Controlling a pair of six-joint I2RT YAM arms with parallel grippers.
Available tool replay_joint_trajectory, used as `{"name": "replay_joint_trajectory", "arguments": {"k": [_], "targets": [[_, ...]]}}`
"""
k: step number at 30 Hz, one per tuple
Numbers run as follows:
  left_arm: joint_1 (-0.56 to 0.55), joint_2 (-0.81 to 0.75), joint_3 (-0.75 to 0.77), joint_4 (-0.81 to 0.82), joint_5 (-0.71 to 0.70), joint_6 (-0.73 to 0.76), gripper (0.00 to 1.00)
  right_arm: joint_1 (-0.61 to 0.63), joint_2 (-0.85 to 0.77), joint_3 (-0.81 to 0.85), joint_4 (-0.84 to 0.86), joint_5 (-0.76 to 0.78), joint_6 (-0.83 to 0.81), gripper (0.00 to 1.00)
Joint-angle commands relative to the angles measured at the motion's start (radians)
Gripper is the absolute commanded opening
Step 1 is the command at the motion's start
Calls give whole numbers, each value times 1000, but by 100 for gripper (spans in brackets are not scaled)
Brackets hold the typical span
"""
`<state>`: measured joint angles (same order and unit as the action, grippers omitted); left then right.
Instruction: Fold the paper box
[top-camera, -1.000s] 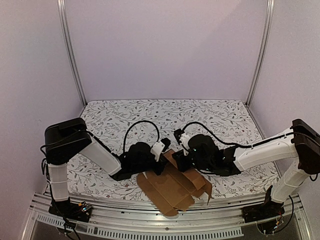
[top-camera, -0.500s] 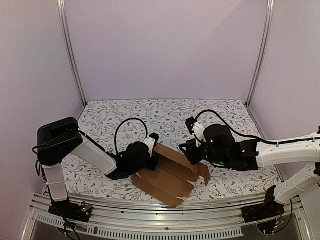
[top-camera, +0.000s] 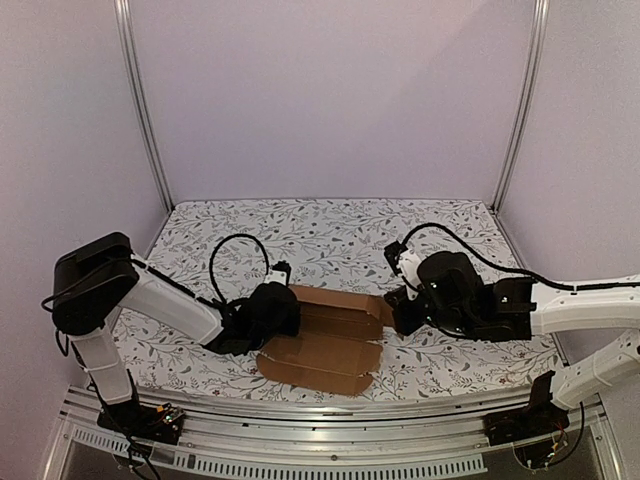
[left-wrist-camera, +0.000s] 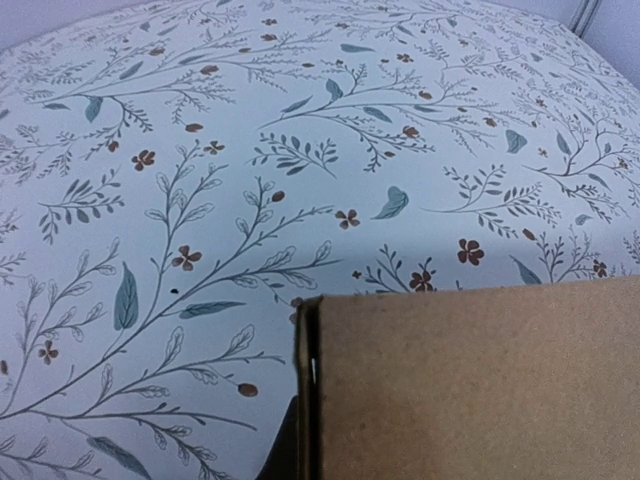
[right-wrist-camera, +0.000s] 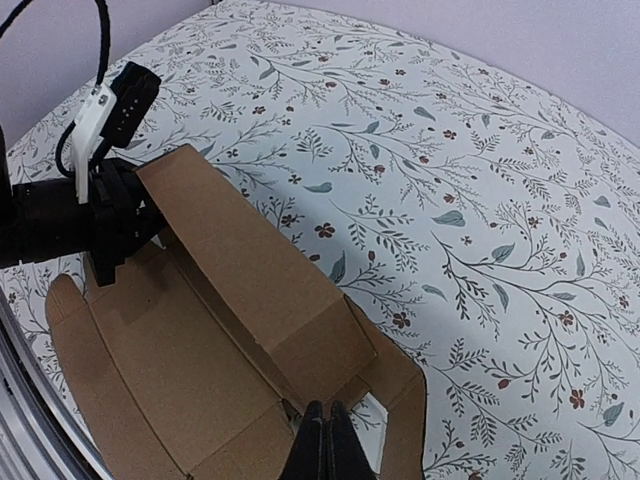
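Note:
The paper box (top-camera: 320, 345) is a flat brown die-cut sheet lying crosswise near the table's front edge, with one long panel (right-wrist-camera: 250, 265) raised along its back. My left gripper (top-camera: 288, 308) is shut on the left end of that raised panel. In the left wrist view the cardboard (left-wrist-camera: 480, 390) fills the lower right and hides the jaws except for one dark finger (left-wrist-camera: 283, 458). My right gripper (top-camera: 393, 318) is at the sheet's right end. Its fingertips (right-wrist-camera: 326, 435) are pressed together over the fold by the end flaps, with nothing visible between them.
A floral cloth (top-camera: 330, 235) covers the table, with bare cloth behind the sheet. Metal posts (top-camera: 140, 100) and pale walls enclose the back and sides. A metal rail (top-camera: 300, 440) runs along the front edge close to the sheet. Black cables loop over both wrists.
The sheet has turned from a slanted pile to lying straight across the table and flatter. My left gripper moved left with its panel, and my right gripper moved right and back.

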<state>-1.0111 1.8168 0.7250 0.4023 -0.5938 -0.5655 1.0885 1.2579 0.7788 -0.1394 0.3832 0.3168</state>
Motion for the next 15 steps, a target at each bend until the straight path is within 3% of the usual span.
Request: {"name": "replay_joint_trajectory", "arguments": {"k": [1,15], "targets": [[-16,-30,24,-177,-31,-126,0,-19,38,-17,-36,-16,33,0],[-67,-44,82,-344,-31,-212,0,-46,187,30,9,-27,62,0]]}}
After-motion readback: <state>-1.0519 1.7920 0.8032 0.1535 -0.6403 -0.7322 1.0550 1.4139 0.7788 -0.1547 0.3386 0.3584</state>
